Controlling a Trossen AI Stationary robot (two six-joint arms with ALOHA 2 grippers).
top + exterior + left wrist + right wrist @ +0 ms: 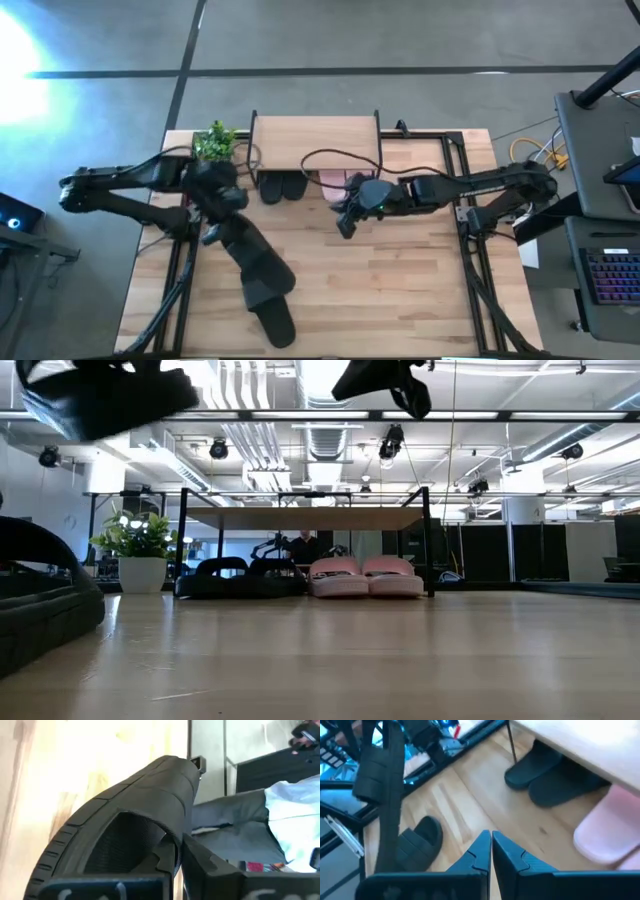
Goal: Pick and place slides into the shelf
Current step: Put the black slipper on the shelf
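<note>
A black slide is being clamped by the left gripper lower left of centre, while the right gripper, pinched shut and empty, is being held mid-frame beside the shelf.

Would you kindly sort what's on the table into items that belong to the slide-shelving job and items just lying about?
Job:
- shelf
- pink slides under it
- black pair under it
- black slide held by left gripper
- black slide on table

Lying about:
- potted plant
</note>
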